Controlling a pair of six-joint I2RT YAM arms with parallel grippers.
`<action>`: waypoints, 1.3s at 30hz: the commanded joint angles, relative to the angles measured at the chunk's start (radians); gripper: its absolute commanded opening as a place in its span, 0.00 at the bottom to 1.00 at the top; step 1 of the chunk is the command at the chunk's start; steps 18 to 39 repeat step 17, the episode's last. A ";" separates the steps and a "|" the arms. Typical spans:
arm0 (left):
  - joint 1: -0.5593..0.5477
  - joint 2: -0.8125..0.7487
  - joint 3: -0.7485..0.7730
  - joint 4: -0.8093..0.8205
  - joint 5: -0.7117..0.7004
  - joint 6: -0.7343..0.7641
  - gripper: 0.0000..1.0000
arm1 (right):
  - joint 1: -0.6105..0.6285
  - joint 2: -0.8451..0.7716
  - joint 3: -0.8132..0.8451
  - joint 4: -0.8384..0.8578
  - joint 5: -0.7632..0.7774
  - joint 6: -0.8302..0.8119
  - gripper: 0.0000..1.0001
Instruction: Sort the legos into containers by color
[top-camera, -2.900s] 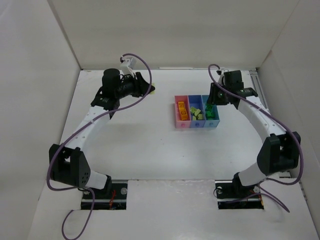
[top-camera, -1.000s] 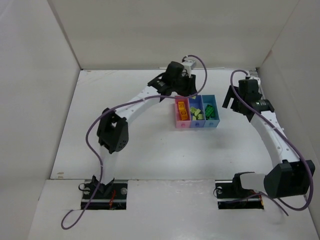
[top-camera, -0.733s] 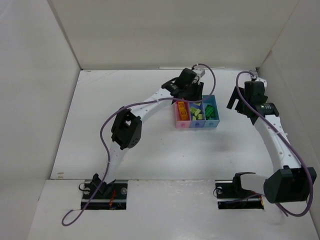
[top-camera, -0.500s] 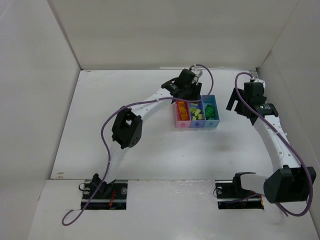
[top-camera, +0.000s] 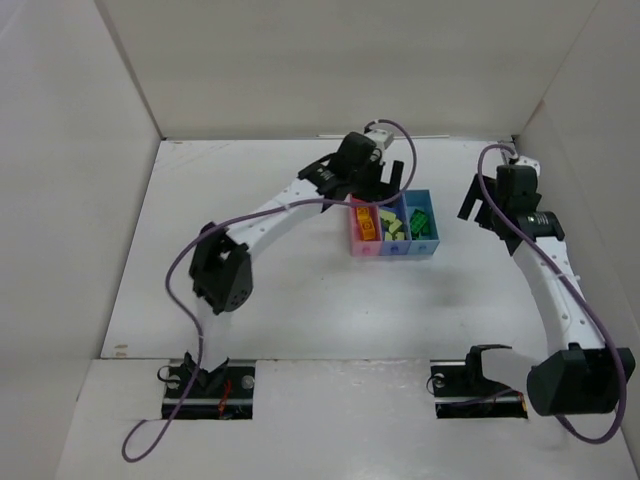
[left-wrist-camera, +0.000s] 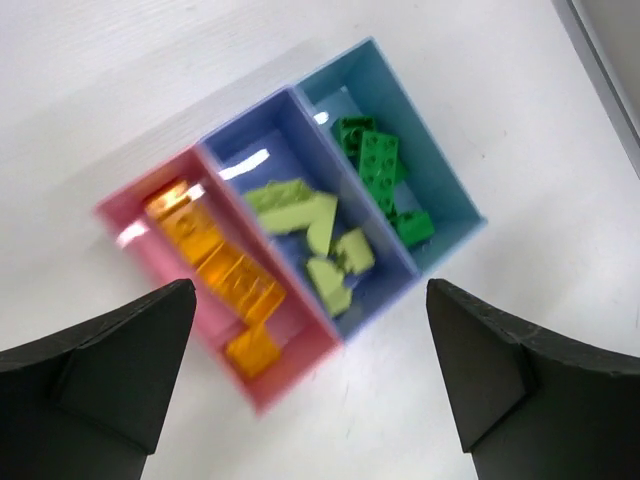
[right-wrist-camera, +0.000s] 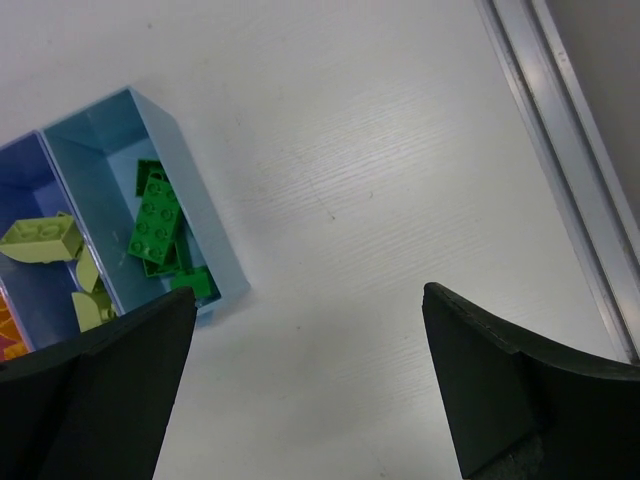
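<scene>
Three joined containers stand in a row: pink (left-wrist-camera: 290, 372), blue-purple (left-wrist-camera: 245, 152) and light blue (left-wrist-camera: 445, 180). Orange legos (left-wrist-camera: 215, 260) lie in the pink one, pale yellow-green legos (left-wrist-camera: 310, 225) in the blue-purple one, dark green legos (left-wrist-camera: 380, 175) in the light blue one (right-wrist-camera: 215, 245). My left gripper (left-wrist-camera: 308, 290) hovers open above the row with nothing between its fingers; in the top view it (top-camera: 390, 185) is at the bins' far side. My right gripper (right-wrist-camera: 308, 292) is open over bare table right of the light blue bin, also empty (top-camera: 478, 205).
A metal rail (right-wrist-camera: 560, 150) runs along the table's right edge next to the right arm. White walls close in the table on the left, back and right. Purple cables loop off both arms.
My left gripper has gone from nearly shut to wide open above the bins, and its arm has moved to the right. The right arm has shifted slightly right.
</scene>
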 joint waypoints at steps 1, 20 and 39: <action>0.051 -0.329 -0.227 0.092 -0.107 0.005 1.00 | -0.017 -0.074 0.002 0.059 -0.004 0.017 1.00; 0.358 -0.872 -0.796 0.004 -0.434 -0.312 1.00 | -0.017 -0.306 -0.131 0.150 -0.091 0.005 1.00; 0.358 -0.872 -0.796 0.004 -0.434 -0.312 1.00 | -0.017 -0.306 -0.131 0.150 -0.091 0.005 1.00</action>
